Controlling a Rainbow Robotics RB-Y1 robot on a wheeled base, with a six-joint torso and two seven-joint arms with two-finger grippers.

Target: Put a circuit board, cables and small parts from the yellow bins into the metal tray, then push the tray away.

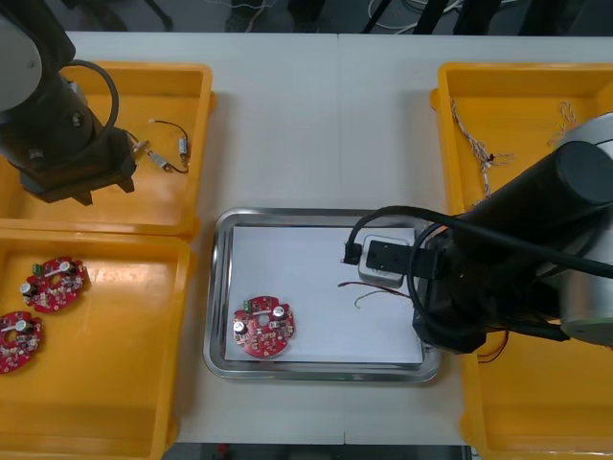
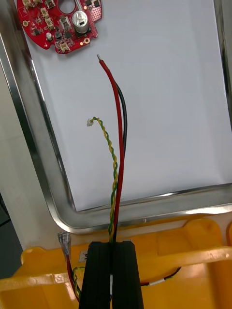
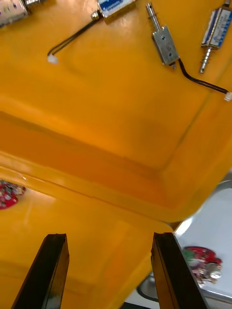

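The metal tray (image 1: 218,287), white inside, lies mid-table with a round red circuit board (image 1: 261,327) in its near left corner. My right gripper (image 2: 115,244) is shut on a bundle of cables: a red one (image 2: 116,106) with a black one beside it, and a yellow-green twisted one (image 2: 109,141). Their free ends hang over the tray's white floor (image 2: 169,96), short of the board (image 2: 60,21). The gripper hovers over the tray's right edge. My left gripper (image 3: 108,235) is open over the far left bin, holding nothing.
Small metal parts (image 1: 168,153) lie in the far left bin (image 1: 192,125). Two more red boards (image 1: 56,284) sit in the near left bin (image 1: 105,402). Twisted cables (image 1: 474,144) lie in the far right bin (image 1: 517,96). The right arm (image 1: 498,278) covers the tray's right edge.
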